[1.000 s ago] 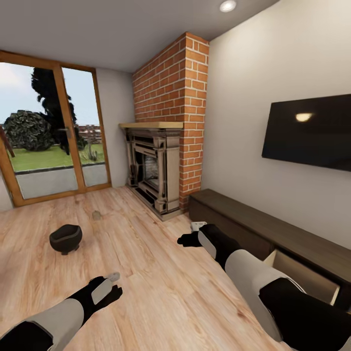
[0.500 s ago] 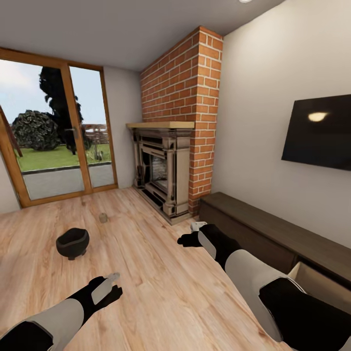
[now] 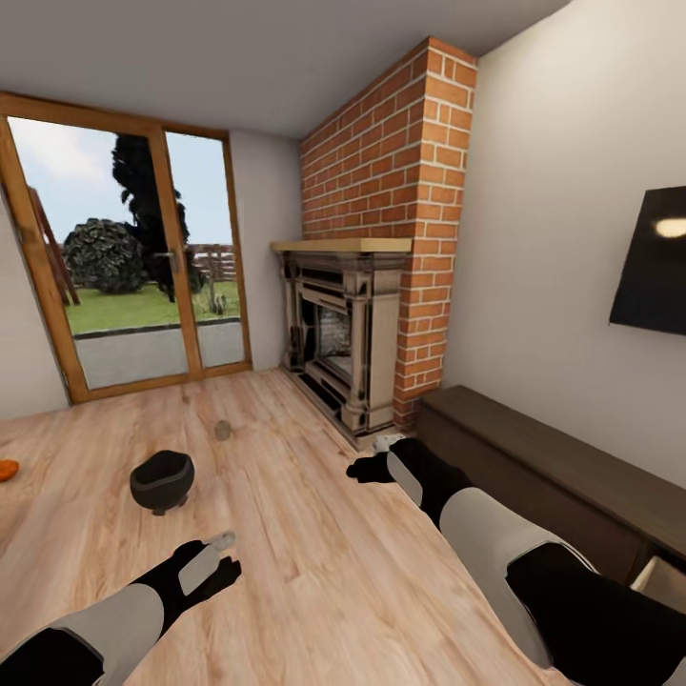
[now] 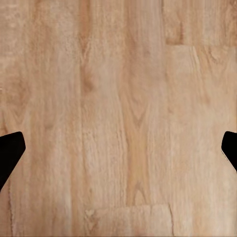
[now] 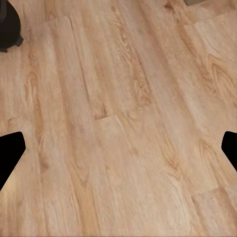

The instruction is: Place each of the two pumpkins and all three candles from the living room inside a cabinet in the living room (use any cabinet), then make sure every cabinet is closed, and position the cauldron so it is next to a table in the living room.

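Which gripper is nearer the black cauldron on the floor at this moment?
Left. The left gripper hangs just this side of the cauldron, slightly to its right. The right gripper is well off to the cauldron's right, toward the cabinet. Both have open, empty fingers.

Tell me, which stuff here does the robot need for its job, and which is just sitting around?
For the job:
- cauldron
- pumpkin, just peeking in
- cabinet, one drawer open
- small candle-like thing, too tiny to tell

Just around:
- fireplace
- TV
- glass doors
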### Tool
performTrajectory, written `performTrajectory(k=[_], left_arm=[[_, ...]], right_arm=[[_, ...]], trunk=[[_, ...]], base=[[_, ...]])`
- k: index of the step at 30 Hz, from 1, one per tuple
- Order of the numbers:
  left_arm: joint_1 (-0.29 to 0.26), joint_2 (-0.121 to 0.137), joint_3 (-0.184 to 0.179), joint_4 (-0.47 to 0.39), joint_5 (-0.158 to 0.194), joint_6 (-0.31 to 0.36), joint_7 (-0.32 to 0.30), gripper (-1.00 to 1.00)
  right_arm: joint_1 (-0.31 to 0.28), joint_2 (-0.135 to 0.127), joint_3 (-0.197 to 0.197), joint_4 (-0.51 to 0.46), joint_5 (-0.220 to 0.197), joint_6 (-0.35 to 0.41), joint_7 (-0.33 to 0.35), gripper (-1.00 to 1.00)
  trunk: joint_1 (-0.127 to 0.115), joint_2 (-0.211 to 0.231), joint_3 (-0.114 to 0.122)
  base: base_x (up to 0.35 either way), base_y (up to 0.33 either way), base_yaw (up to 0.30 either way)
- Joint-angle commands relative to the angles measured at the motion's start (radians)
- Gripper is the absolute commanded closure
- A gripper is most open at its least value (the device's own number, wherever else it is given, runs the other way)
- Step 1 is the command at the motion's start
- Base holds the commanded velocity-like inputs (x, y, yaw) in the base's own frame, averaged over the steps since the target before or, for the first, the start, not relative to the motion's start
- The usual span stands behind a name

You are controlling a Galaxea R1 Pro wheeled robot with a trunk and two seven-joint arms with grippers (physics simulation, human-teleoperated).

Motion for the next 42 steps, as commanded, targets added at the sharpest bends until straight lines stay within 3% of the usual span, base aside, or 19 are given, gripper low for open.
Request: performTrajectory(k=[1,7,14,21,28,31,35,42], left_arm=[[0.000,0.001,-0.007,-0.003,0.008,0.004,0.006,-1.00],[0.000,0.001,-0.007,-0.004,0.010,0.005,0.003,-1.00],[0.000,0.004,0.003,-0.014,0.011,0.016,-0.094,-1.00],[0.000,0.080,0.006,-0.023,0.024,0.021,-0.110,-1.00],[-0.002,0.110,0.006,-0.077,0.023,0.021,-0.103,-1.00],[-0.003,0.157,0.007,-0.101,0.025,0.030,-0.103,-1.00],[-0.003,0.174,0.008,-0.114,0.026,0.044,-0.104,-1.00],[-0.003,0.172,0.006,-0.117,0.027,0.049,-0.104,-1.00]], right_arm=[[-0.001,0.000,0.003,0.000,-0.001,0.004,-0.001,-1.00],[-0.001,0.000,0.003,0.000,0.002,0.004,-0.003,-1.00],[-0.001,0.000,0.002,0.001,0.001,0.005,-0.007,-1.00],[-0.001,0.000,0.002,0.001,-0.002,0.004,-0.010,-1.00],[-0.001,0.000,0.002,0.001,-0.003,0.004,-0.010,-1.00],[-0.001,0.000,0.002,0.001,-0.002,0.004,-0.010,-1.00],[-0.001,0.000,0.002,0.001,-0.001,0.004,-0.010,-1.00],[-0.001,0.000,0.002,0.001,0.002,0.005,-0.010,-1.00]], trunk=[[0.001,-0.001,-0.001],[0.001,-0.001,0.001],[0.001,-0.001,0.002],[0.001,-0.001,0.002],[0.001,-0.001,0.002],[0.001,-0.001,0.002],[0.001,-0.001,0.002],[0.001,-0.001,0.002]], base=[[0.317,0.003,0.274],[0.319,0.001,0.278],[0.319,0.000,0.288],[0.317,0.000,0.289],[0.282,0.007,0.289],[0.164,0.039,0.289],[0.178,-0.097,0.289],[0.197,-0.219,0.155]])
